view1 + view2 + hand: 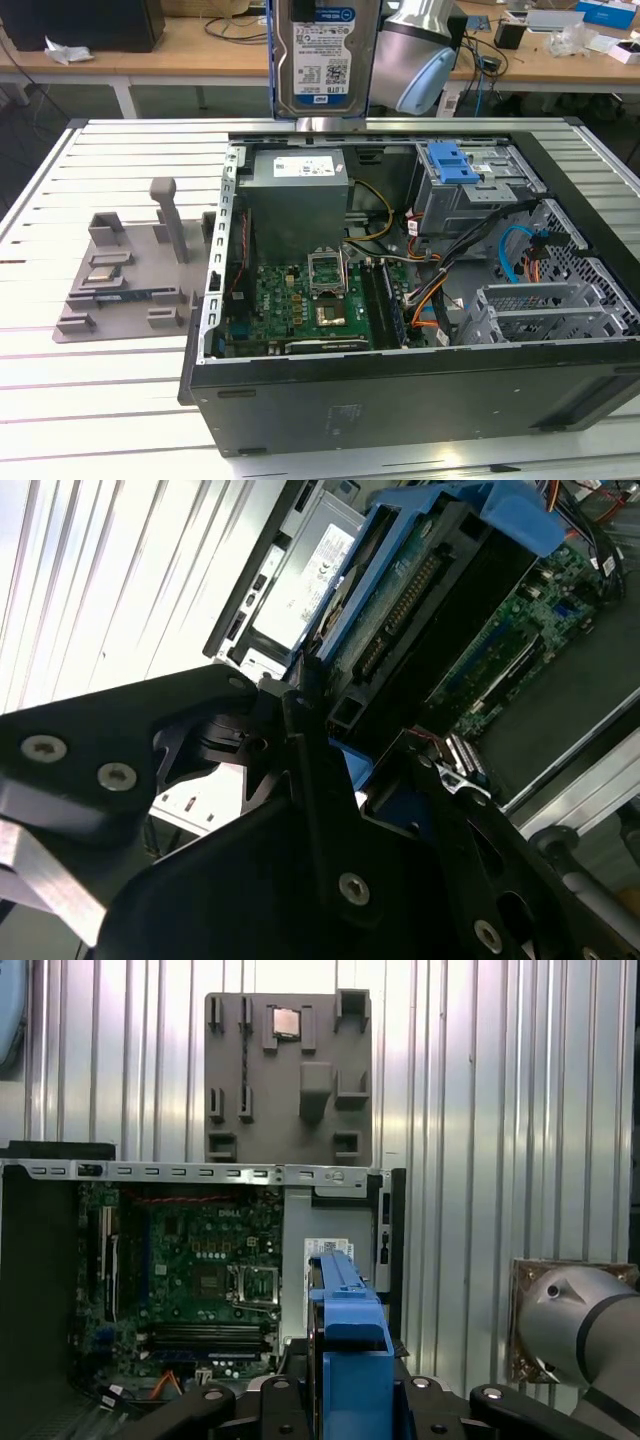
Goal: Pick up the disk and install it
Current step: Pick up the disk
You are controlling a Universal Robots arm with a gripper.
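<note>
High above the open case, the disk upright within the claw.

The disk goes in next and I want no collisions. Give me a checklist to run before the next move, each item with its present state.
Disk held by the gripper: ok, clamped on its blue rails.
Disk clear of the case: ok, hanging above it.
Case open: ok, inside exposed.
Drive cage slot free: cannot tell; a blue bracket sits at its top.
Cables clear of the cage: not ok, black ones run right beside it.
</note>
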